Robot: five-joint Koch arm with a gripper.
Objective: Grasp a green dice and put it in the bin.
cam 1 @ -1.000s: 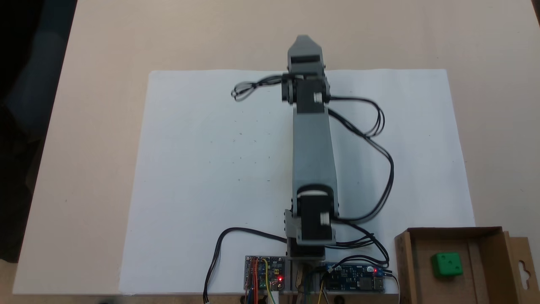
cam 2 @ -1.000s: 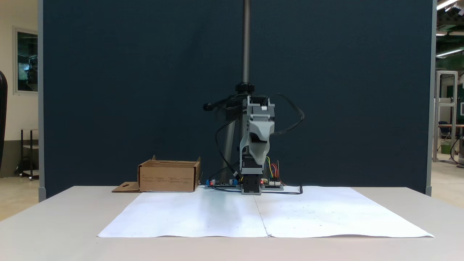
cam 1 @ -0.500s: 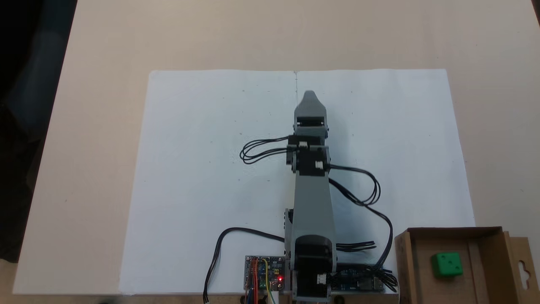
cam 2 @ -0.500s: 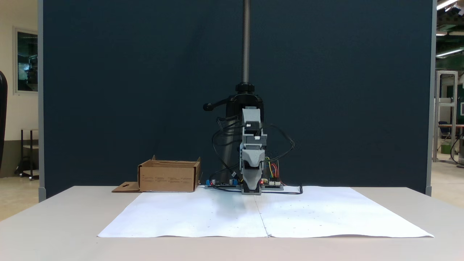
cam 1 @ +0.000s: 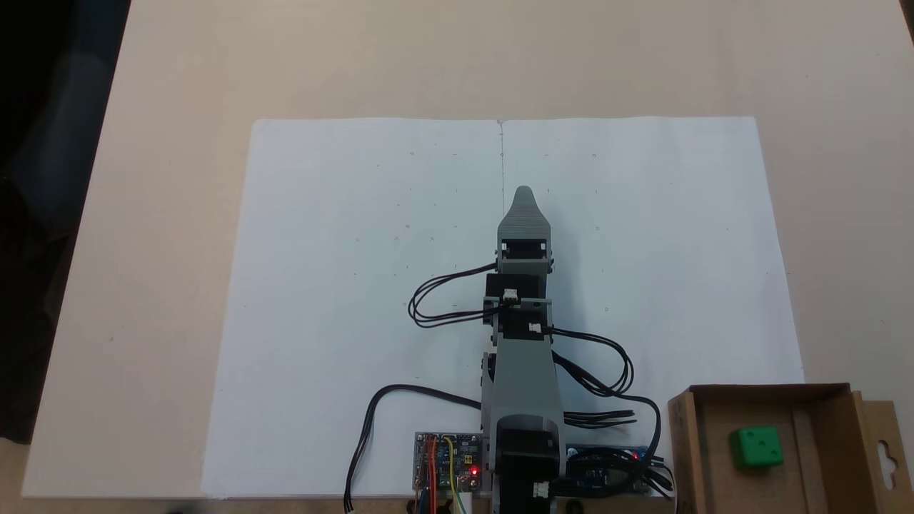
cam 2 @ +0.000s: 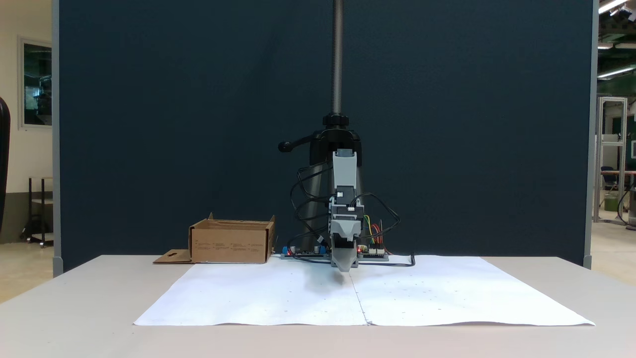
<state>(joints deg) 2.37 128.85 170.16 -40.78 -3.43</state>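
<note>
Green dice (cam 1: 757, 447) lying inside bin (cam 1: 685, 442) — task looking done. Dice seeming light, rigid, smooth-sided; best pinching across two flat opposite faces. End effector (cam 1: 523, 194) pointing low over white paper (cam 1: 343, 285), well apart from bin — jaws partly open.

Beige table (cam 1: 143, 214), white paper sheet (cam 1: 343, 250) across it, cardboard bin (cam 1: 685, 450) at corner
</note>
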